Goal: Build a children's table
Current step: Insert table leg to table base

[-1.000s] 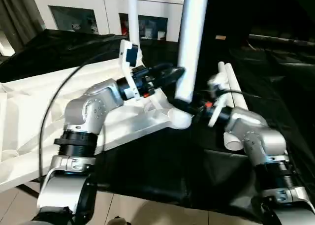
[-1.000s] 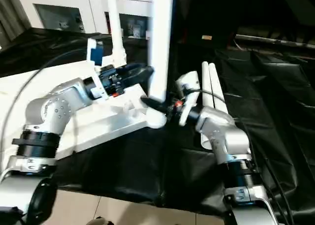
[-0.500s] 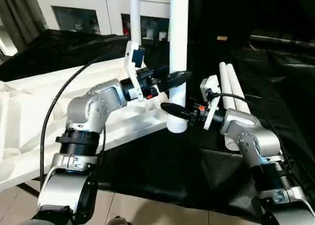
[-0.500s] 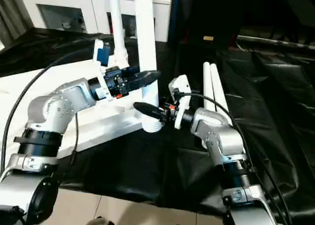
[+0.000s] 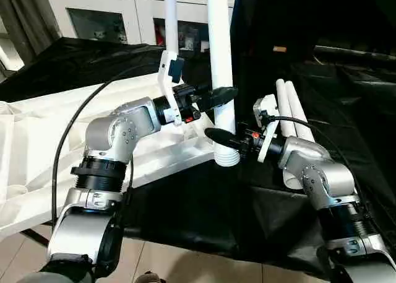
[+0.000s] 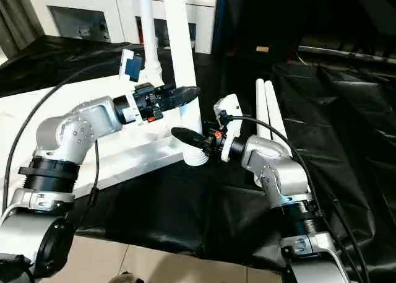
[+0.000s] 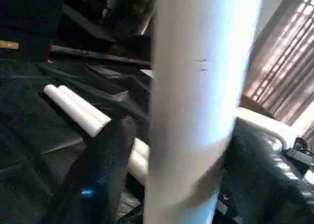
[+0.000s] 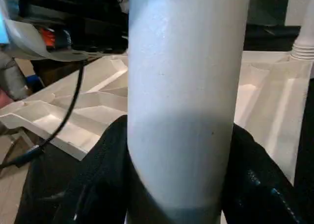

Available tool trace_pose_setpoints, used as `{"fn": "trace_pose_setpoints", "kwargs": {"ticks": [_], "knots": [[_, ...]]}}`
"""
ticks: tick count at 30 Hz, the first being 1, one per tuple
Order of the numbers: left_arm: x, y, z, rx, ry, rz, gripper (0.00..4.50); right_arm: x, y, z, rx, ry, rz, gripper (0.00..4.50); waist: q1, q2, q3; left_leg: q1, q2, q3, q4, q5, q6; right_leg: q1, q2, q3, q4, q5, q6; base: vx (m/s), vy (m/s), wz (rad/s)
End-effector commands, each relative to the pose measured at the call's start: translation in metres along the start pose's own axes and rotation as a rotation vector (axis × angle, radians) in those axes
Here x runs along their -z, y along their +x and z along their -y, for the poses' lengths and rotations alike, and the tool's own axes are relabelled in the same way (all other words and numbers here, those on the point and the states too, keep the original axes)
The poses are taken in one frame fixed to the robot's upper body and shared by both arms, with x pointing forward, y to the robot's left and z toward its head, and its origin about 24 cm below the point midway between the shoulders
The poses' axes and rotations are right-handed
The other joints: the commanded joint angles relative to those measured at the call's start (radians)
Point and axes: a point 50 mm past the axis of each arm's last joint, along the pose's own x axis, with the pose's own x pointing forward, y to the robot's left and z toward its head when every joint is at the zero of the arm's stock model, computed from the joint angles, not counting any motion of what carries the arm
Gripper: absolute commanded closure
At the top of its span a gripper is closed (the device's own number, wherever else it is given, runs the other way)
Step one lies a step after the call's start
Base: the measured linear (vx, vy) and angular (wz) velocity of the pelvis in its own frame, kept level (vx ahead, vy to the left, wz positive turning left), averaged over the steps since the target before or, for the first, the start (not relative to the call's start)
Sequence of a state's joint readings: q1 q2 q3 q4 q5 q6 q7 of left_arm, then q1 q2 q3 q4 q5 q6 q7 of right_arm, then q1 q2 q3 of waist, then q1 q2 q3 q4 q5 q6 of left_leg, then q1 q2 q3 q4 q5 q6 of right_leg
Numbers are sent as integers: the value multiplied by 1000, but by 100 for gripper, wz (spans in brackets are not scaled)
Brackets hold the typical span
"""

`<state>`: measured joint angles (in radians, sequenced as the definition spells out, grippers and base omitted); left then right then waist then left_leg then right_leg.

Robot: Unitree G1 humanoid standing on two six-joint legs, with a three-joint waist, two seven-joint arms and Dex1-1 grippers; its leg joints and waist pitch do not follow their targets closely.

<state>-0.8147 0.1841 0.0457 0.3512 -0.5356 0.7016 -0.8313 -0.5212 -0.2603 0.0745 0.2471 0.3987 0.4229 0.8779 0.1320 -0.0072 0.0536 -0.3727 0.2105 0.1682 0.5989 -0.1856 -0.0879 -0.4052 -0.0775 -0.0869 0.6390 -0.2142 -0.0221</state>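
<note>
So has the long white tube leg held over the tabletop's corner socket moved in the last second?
Yes. The long white tube leg has swung from tilted to nearly upright, judged against the white ribbed plastic tabletop.

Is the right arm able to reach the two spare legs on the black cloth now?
Probably yes, once free: the spare legs lie just beside the right forearm, with only the right wrist and its cable over them. For now the right gripper has its fingers around the upright leg.

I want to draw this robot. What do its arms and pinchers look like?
Each arm is shiny silver with rounded joints and black ribbed rings lower down. The left gripper and right gripper each have two black pointed fingers. A white bracket sits on each wrist; the left one carries a small blue-black box. Thin black cables loop along both arms, with small red spots near the wrists.
</note>
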Motion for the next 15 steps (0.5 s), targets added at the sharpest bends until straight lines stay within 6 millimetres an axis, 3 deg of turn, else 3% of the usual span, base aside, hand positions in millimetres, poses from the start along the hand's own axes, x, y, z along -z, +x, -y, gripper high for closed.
{"fn": "trace_pose_setpoints", "kwargs": {"ticks": [1,3,10,15], "knots": [[-12,-1,-1,-45,64,5,180,-11,4,-5,-41,-40,26,205,2,1,-78,7,13,-1,-54,-27,52,77,-62,53,-56,121,-246,0,0,0],[-14,1,1,-43,98,-8,221,-12,4,-5,-51,-25,27,188,2,-3,-77,5,13,-1,-55,-41,51,79,-62,52,-57,105,-239,0,0,0],[-17,3,5,-11,165,-45,255,-14,5,-6,-71,-48,-21,121,7,0,-77,8,14,-1,-55,-35,40,74,-61,53,-57,85,-226,0,0,0],[-19,4,5,-17,167,-35,266,-13,5,-6,-76,-50,-33,117,9,0,-78,7,13,-1,-54,-33,36,75,-62,53,-55,101,-229,0,0,0]]}}
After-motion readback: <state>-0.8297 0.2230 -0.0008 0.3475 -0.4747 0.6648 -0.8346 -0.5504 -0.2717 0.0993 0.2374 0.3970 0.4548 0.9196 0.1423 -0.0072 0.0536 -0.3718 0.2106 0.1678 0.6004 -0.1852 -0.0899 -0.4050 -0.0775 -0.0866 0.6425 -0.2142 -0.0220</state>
